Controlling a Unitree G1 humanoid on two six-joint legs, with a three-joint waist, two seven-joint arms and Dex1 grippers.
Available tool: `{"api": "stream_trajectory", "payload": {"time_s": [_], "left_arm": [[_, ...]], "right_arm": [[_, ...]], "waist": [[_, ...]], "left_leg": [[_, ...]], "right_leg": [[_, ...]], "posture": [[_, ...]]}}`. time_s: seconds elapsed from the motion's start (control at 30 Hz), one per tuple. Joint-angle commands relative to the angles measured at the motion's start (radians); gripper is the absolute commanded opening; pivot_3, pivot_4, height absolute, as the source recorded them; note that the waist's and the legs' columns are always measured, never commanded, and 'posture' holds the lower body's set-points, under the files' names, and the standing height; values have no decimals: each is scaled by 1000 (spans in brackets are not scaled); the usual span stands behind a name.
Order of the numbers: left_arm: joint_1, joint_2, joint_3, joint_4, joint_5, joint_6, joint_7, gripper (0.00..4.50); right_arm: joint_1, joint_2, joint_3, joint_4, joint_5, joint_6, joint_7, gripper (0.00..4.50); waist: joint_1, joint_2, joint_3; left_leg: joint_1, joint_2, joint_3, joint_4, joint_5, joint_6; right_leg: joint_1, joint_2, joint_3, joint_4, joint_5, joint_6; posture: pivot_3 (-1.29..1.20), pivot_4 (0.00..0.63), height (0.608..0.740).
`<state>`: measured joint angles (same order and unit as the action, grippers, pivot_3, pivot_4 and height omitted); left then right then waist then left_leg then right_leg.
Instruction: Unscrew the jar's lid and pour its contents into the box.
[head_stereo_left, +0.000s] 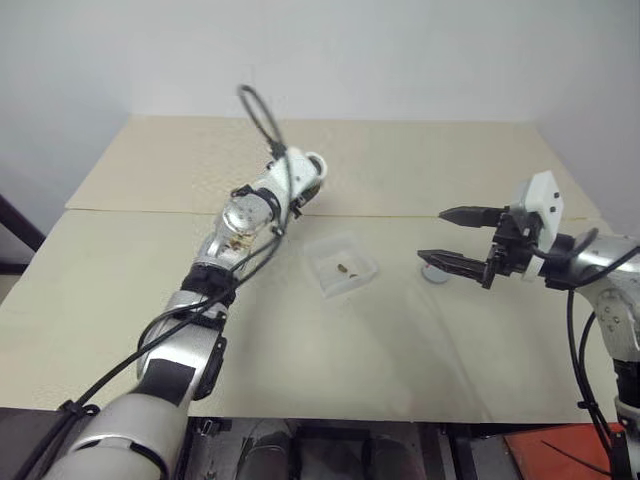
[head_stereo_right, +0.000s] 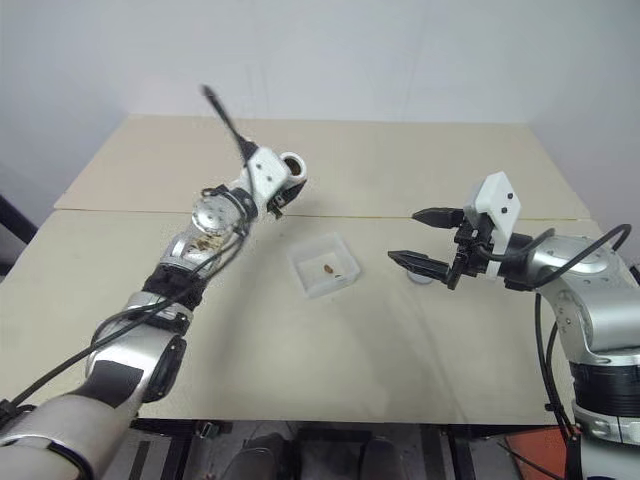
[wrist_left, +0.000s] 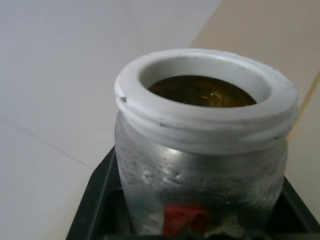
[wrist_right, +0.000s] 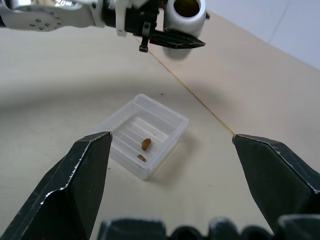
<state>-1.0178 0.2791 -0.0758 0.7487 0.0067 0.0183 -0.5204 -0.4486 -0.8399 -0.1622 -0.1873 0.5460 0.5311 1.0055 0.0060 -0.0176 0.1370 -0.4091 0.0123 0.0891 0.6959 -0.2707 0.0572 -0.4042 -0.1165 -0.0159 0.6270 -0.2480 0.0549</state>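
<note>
We see the box (head_stereo_left: 341, 264) on the counter (head_stereo_left: 300, 350), two brown bits (wrist_right: 145, 145) inside. Our left hand (head_stereo_right: 285, 180) grips the open jar (wrist_left: 202, 150) up and left of the box. Our right hand (head_stereo_left: 455, 240), spread wide and empty, hovers right of the box, well above the lid (head_stereo_left: 434, 272).

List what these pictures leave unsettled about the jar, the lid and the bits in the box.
- Silvery metal jar in the left gripper: its dark inside hides whether anything remains.
- Small flat grey lid: partly behind the open right gripper.
- Tiny brown bits in the clear plastic box: too small to identify.
</note>
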Motion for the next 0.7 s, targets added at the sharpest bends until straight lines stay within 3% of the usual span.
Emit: {"api": "stream_trajectory", "payload": {"time_s": [0.03, 0.7], "left_arm": [[44, 12, 110, -149, -170, 212, -89, 1941], [345, -57, 119, -222, -156, -6, -35, 1941]], "right_arm": [[-19, -9, -13, -6, 10, -8, 14, 4492], [1, -14, -27, -31, 23, 16, 13, 4492]], "waist": [[-9, 0, 0], [5, 0, 0]], "left_leg": [[1, 0, 0, 0, 0, 0], [3, 0, 0, -1, 0, 0]], "right_leg": [[0, 0, 0, 0, 0, 0], [2, 0, 2, 1, 0, 0]], "posture": [[0, 150, 740], [0, 150, 740]]}}
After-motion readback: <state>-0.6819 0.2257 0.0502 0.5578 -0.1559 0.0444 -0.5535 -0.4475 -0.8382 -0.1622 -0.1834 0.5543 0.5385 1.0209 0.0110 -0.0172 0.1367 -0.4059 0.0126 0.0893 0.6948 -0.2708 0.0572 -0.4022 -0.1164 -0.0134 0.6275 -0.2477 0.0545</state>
